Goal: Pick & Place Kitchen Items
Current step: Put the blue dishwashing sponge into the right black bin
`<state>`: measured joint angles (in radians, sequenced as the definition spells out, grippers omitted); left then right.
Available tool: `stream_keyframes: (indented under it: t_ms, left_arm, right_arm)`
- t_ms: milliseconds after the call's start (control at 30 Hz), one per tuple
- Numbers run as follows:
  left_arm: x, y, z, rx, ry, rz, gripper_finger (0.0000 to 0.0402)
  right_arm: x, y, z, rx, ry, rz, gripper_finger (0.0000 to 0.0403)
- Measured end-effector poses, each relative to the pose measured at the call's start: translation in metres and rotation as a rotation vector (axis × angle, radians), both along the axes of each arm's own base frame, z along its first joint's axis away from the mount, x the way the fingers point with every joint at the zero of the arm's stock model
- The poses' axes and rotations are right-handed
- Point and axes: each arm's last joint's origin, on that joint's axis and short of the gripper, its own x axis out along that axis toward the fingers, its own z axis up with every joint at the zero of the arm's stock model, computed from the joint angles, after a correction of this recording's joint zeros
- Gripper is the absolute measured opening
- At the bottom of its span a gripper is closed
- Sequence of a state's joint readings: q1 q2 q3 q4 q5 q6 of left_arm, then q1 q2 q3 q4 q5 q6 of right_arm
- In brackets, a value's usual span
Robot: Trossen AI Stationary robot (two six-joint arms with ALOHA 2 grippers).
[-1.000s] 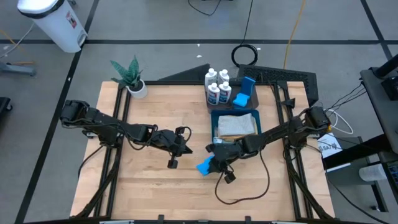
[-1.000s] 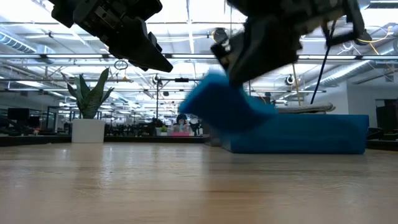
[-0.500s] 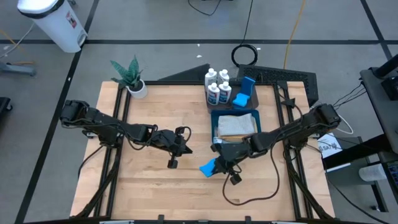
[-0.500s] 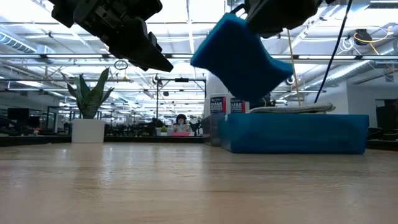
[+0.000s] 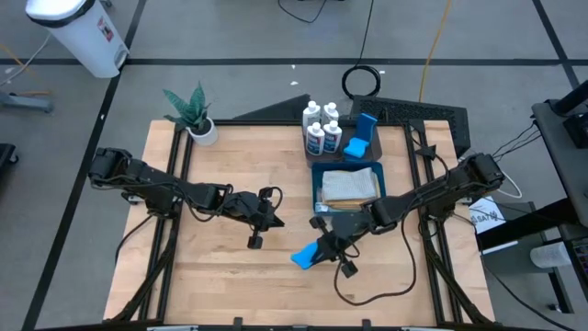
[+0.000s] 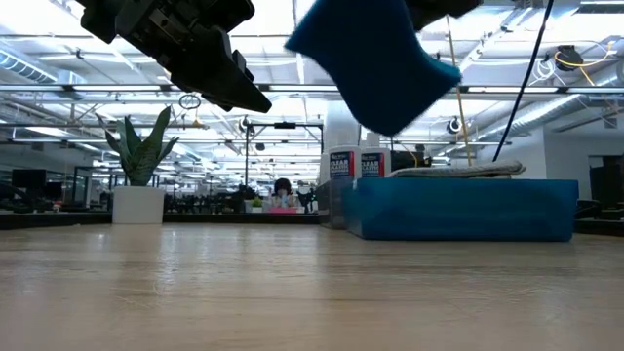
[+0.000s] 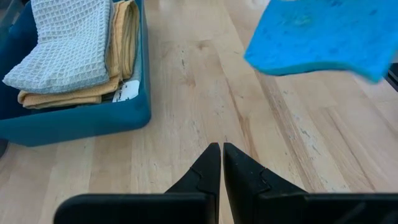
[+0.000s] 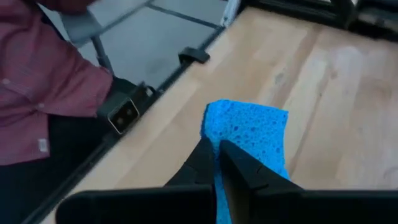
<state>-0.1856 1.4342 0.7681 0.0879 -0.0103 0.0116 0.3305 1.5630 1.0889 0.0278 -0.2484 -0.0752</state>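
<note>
One blue sponge is pinched in the right gripper, held clear above the counter in front of the blue bin. Bin holds folded grey cloth on orange cloth. Left gripper hovers mid-counter, fingers pressed together, holding nothing. White bottles stand behind the bin.

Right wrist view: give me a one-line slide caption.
Right pincer shut on a blue sponge, held above the wooden table.
</note>
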Motion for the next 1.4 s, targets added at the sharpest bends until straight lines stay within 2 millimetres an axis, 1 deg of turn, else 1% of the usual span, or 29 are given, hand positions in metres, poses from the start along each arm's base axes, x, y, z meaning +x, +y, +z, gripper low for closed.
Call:
stream_keyframes:
  t_ms: [133, 200, 333, 433, 500, 600, 700, 767, 867, 967, 1100, 1167, 1300, 1400]
  left_arm:
    - [0.0, 0.0, 0.0, -0.004, 0.001, 0.002, 0.0026]
    - [0.0, 0.0, 0.0, -0.008, 0.0, 0.005, 0.0026]
    - [0.002, 0.0, 0.002, -0.011, -0.029, 0.004, 0.0026]
    - [0.002, 0.0, 0.003, -0.003, -0.043, -0.003, 0.0026]
    - [0.002, 0.0, 0.004, -0.003, -0.046, -0.003, 0.0026]
    - [0.002, 0.0, 0.004, -0.004, -0.045, -0.003, 0.0026]
    - [0.002, 0.0, 0.004, 0.0, -0.045, -0.004, 0.0026]
    - [0.002, 0.0, 0.003, 0.001, -0.043, -0.005, 0.0026]
    - [0.002, 0.0, 0.003, 0.012, -0.045, -0.011, 0.0026]
    - [0.002, 0.0, 0.004, 0.031, -0.053, -0.023, 0.0026]
    - [0.003, 0.0, 0.005, 0.04, -0.07, -0.031, 0.0026]
    - [0.004, 0.0, 0.007, 0.038, -0.087, -0.03, 0.0026]
    - [0.005, -0.001, 0.009, 0.032, -0.115, -0.029, 0.0026]
    - [0.003, 0.0, 0.012, 0.032, -0.122, -0.03, 0.0026]
  right_arm:
    - [-0.001, 0.006, 0.004, 0.028, -0.027, 0.054, 0.0]
    - [-0.001, 0.01, 0.006, 0.032, -0.066, 0.076, 0.0]
    - [-0.002, 0.013, 0.009, 0.099, -0.149, 0.15, 0.0]
    - [-0.002, 0.01, 0.006, 0.11, -0.164, 0.157, 0.0]
    - [-0.005, 0.006, 0.006, 0.114, -0.156, 0.145, 0.0]
    - [-0.012, -0.001, 0.014, 0.128, -0.199, 0.128, 0.0]
    - [-0.029, -0.007, 0.022, 0.135, -0.274, 0.131, 0.0]
    - [-0.045, -0.013, 0.026, 0.135, -0.326, 0.113, 0.0]
    - [-0.07, -0.025, 0.031, 0.118, -0.4, 0.014, 0.0]
    - [-0.096, -0.037, 0.03, 0.098, -0.44, -0.094, 0.0]
    - [-0.129, -0.051, 0.035, 0.112, -0.536, -0.196, 0.0]
    - [-0.144, -0.057, 0.034, 0.115, -0.569, -0.238, 0.0]
    - [-0.165, -0.068, 0.029, 0.115, -0.623, -0.346, 0.0]
    - [-0.176, -0.074, 0.027, 0.119, -0.66, -0.425, 0.0]
